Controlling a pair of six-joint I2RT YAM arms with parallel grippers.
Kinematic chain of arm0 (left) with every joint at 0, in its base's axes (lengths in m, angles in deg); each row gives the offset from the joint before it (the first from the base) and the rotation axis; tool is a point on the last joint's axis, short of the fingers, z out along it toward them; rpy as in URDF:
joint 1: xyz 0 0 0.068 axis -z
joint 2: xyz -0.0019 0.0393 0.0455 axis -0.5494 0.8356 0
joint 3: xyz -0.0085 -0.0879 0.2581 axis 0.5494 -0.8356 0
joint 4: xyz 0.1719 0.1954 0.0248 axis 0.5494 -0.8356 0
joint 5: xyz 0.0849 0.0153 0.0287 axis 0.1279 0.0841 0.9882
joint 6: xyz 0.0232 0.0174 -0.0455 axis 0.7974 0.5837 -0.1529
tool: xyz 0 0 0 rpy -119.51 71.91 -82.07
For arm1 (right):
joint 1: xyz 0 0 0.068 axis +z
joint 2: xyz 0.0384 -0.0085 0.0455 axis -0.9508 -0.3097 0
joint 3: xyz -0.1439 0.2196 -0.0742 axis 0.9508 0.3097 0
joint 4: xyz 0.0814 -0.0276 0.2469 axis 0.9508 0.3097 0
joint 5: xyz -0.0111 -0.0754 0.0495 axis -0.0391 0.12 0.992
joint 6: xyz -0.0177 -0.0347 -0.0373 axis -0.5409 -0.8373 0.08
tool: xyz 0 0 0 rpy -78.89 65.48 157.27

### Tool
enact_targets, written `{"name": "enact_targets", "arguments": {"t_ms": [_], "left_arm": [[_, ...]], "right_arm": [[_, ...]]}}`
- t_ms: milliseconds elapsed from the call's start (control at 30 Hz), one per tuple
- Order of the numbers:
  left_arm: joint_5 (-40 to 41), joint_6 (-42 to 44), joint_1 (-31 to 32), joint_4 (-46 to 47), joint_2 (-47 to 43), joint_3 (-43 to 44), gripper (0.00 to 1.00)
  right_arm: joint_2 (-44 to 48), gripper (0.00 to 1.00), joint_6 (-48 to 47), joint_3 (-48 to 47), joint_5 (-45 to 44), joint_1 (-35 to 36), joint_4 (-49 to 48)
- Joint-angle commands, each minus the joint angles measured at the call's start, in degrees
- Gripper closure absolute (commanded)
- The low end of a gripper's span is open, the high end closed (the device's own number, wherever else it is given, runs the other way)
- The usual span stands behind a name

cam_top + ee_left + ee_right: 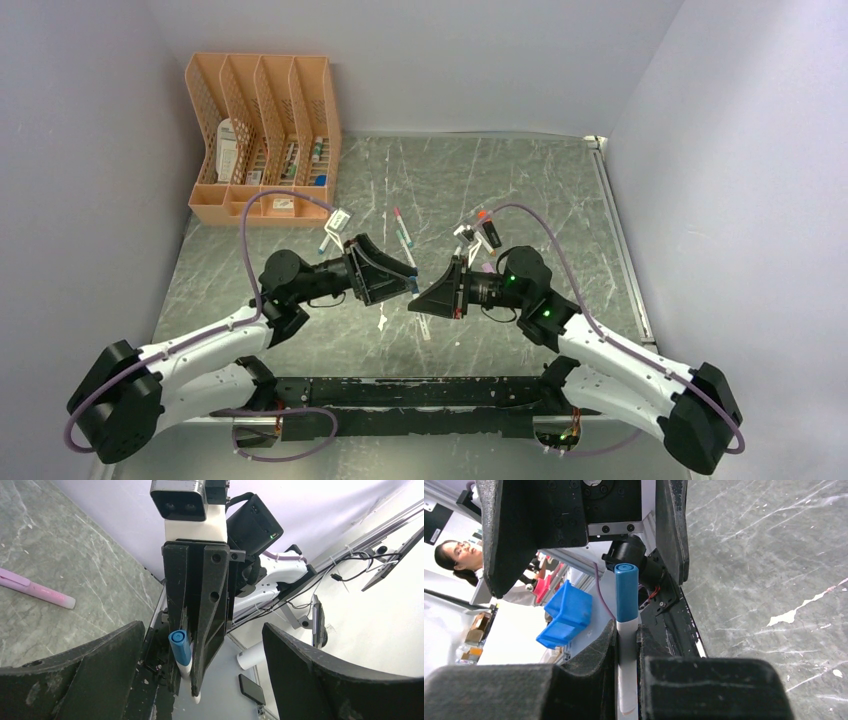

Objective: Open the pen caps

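Although the table [560, 200] bears an orange organiser [262, 140] with labels, none is legible from here. Left gripper [410, 281]: jaws spread wide, holding nothing. Right gripper [626, 637]: clamped tight on a white pen barrel [627, 680]; its blue cap [626, 592] sticks out into the gap between the left jaws, touching neither.

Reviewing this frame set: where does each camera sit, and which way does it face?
Top external: above and behind the arm bases, looking down on the table; both arms show, left gripper and right gripper facing each other.
Left wrist: on the left arm, looking between its own open fingers at the right gripper.
Right wrist: on the right arm, looking past its own fingers, shut on a white pen, at the left gripper.
Shared: both wrist views show the pen's blue cap.
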Motion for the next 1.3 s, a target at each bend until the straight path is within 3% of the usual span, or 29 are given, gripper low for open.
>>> {"name": "enact_targets", "arguments": {"t_ms": [0,667,933,1133,1200,1267], "left_arm": [[-1.58,-0.80,0.27,4.84,1.74,0.08,0.03],[0.56,-1.90,1.83,5.94,2.68,-1.27,0.41],[0.65,-1.39,2.19,5.32,3.01,-0.96,0.66],[0.91,-0.69,2.42,3.82,2.61,-0.62,0.77],[0.91,-0.15,2.61,2.76,2.60,-0.20,0.89],[1.06,0.28,2.72,1.81,2.80,0.01,0.93]], "right_arm": [[-1.81,1.00,0.20,-0.79,0.82,-0.26,-3.37],[-4.54,1.00,-0.60,-3.15,-1.25,-0.17,-4.77],[-4.02,1.00,-0.65,-2.82,-1.67,-0.17,-3.97],[-3.74,1.00,-0.51,-2.38,-1.72,-0.17,-4.04],[-3.50,1.00,-0.46,-2.21,-2.01,-0.17,-3.60],[-3.41,1.00,-0.62,-2.31,-2.22,-0.17,-2.86]]}}
